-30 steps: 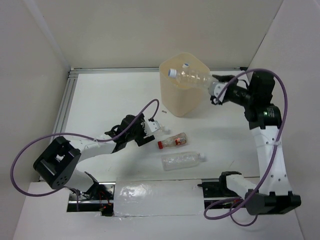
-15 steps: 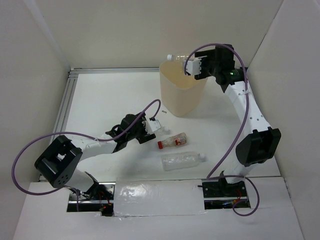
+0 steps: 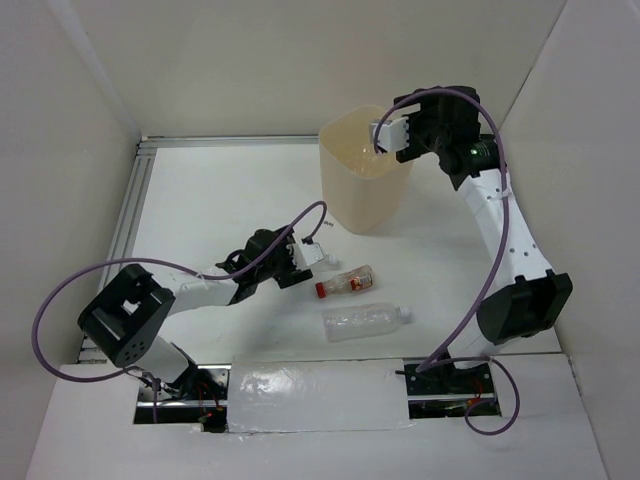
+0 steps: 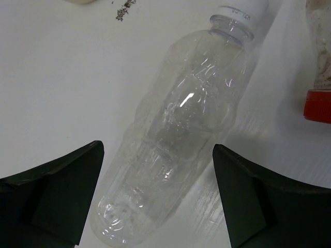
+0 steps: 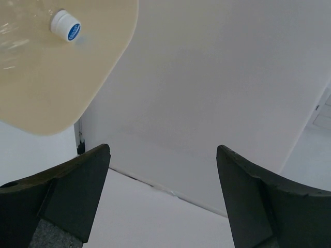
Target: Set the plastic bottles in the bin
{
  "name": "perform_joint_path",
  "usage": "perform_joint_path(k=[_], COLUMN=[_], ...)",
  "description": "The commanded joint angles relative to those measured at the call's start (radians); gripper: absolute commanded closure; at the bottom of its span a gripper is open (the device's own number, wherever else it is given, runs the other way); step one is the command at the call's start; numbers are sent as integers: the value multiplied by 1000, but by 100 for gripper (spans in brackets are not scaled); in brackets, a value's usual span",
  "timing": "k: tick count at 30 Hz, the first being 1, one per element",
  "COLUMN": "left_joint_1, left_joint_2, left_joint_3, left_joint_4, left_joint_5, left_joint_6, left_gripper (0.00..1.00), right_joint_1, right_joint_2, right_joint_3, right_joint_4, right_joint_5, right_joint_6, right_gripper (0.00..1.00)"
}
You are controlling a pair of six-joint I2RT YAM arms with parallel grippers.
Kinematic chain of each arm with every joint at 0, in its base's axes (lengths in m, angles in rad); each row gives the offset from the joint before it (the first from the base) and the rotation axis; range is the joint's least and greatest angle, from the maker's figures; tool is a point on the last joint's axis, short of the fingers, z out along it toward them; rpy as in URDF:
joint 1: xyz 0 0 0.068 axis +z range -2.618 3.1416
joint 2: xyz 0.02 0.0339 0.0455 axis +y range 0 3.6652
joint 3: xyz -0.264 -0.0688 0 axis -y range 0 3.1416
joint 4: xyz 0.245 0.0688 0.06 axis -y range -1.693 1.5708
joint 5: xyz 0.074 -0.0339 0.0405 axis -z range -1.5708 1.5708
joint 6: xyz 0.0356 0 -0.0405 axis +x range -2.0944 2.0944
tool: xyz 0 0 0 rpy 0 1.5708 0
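Observation:
The beige bin point(image 3: 352, 205) stands at the back of the table. My right gripper point(image 3: 386, 136) hangs open and empty over its right rim. In the right wrist view the gripper point(image 5: 163, 155) holds nothing, and a clear bottle with a white cap point(image 5: 66, 25) lies inside the bin point(image 5: 77, 93). My left gripper point(image 3: 304, 259) is open and low on the table. Its jaws stand on either side of a clear white-capped bottle point(image 4: 181, 129) without touching it. The red-capped bottle point(image 3: 346, 282) lies just to its right, its cap showing in the left wrist view point(image 4: 317, 106). Another clear bottle point(image 3: 364, 322) lies nearer.
White walls close in the table at the back and on both sides. An aluminium rail point(image 3: 134, 215) runs along the left edge. A shiny white strip point(image 3: 310, 396) covers the near edge between the arm bases.
One second ago my right gripper held a clear bottle over the bin. The bottle now lies in the bin and the gripper is open above the rim. The left arm has barely moved.

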State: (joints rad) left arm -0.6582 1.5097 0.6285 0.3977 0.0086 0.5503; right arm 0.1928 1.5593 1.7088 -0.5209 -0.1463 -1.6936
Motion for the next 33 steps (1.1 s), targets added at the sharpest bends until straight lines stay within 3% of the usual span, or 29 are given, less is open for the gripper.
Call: perform_joint_path(k=[1, 6, 9, 13, 14, 16, 17, 18, 22, 23, 25, 29, 30, 33], left_joint_1=[-4, -4, -4, -4, -4, -4, -4, -4, -4, 5, 5, 5, 5, 5], left_joint_2=[27, 82, 144, 155, 132, 107, 90, 40, -147, -181, -241, -295, -275, -189], left_joint_3=[13, 48, 94, 161, 177, 186, 186, 186, 174, 190, 224, 363, 394, 552], left_joint_4=[90, 101, 67, -9, -26, -72, -83, -83, -86, -86, -95, -4, 30, 156], left_joint_5=[34, 34, 25, 62, 62, 62, 62, 62, 73, 89, 111, 191, 203, 258], left_joint_6=[22, 22, 33, 11, 11, -19, -33, -50, -131, -168, -211, -350, -377, -485], left_gripper=[1, 1, 9, 42, 59, 79, 96, 100, 100, 100, 100, 100, 100, 100], right_joint_1=[-10, -50, -78, -114, -125, -157, -168, -177, -217, -230, -230, -230, -230, -219], right_joint_2=[-73, -130, -180, -277, -291, -330, -341, -352, -406, -436, -465, -507, -507, -530], right_joint_3=[40, -3, -67, -179, -217, -251, -280, -296, -412, -441, -524, -623, -665, -730], right_joint_4=[-27, -18, -36, -86, -120, -165, -219, -237, -333, -347, -356, -399, -442, -473], right_joint_5=[-77, -147, -193, -275, -298, -398, -435, -468, -662, -680, -702, -711, -702, -679], right_joint_6=[104, 283, 368, 420, 434, 462, 471, 489, 538, 538, 538, 468, 427, 341], right_gripper=[10, 10, 10, 11, 14, 18, 21, 33, 63, 65, 65, 24, 10, 11])
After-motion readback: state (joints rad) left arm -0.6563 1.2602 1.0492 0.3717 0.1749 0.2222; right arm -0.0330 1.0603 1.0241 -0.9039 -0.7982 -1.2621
